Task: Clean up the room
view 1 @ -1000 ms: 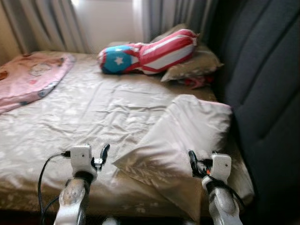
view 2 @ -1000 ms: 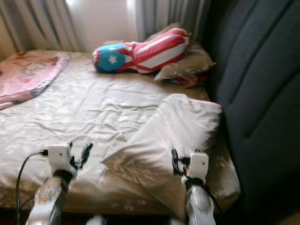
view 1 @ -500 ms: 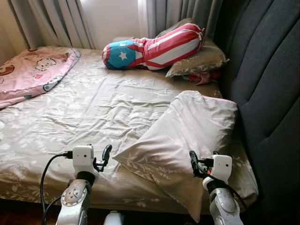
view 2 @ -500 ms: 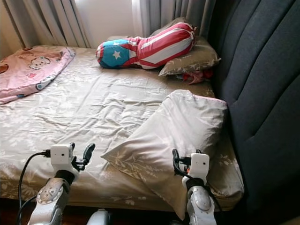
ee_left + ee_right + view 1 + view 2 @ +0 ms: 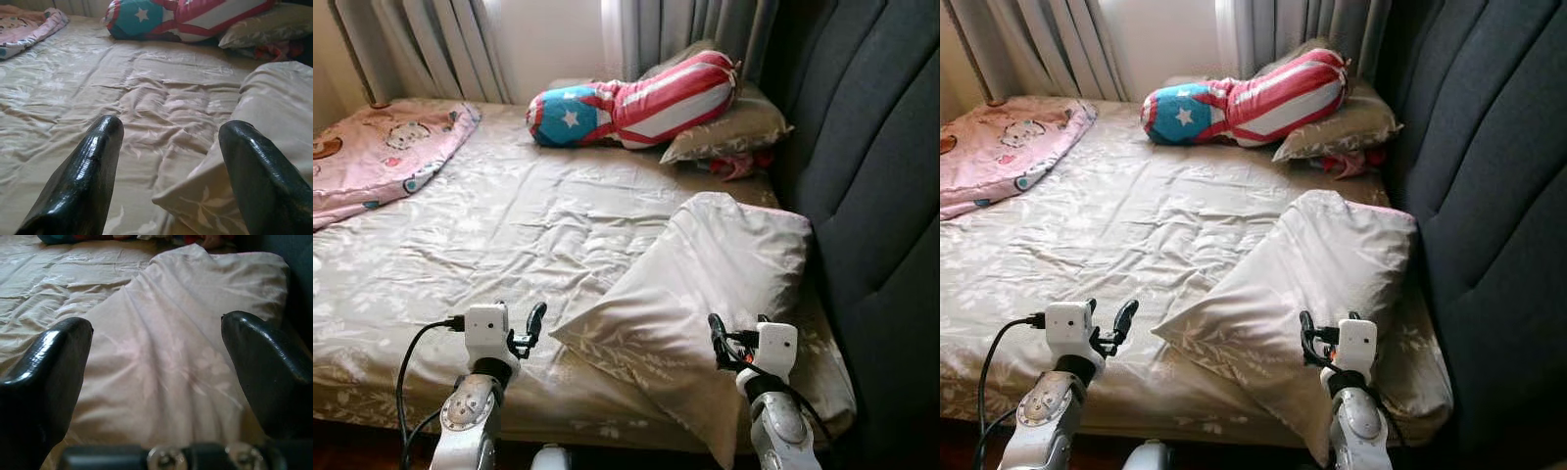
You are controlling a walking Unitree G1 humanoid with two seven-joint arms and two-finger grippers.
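A wide bed in a rumpled beige floral sheet runs up to a dark padded headboard on the robot's right, grey curtains hanging behind. Across it lie a pink cartoon-print blanket bunched at the far left, a red, white and blue star-and-stripe bolster at the far end resting partly on a beige pillow, and, nearest the robot, a large pillow in matching floral cloth.

That near pillow looks the likeliest thing to be tidied. It lies askew, its long axis running on a diagonal from the headboard side down to a corner that overhangs the bed's front edge, one end leaning against the headboard.

The right gripper is the nearer: it hovers just in front of the pillow's lower edge and points straight along its length, as its wrist view confirms. Its two black fingers are spread wide with nothing between them. The left gripper is held well above the sheet just beside the pillow's pointed left corner, which shows between its fingers in its wrist view; these too are spread apart and empty.

Neither gripper appears to touch the pillow; a reach forward and down would likely bring both onto its near edge.
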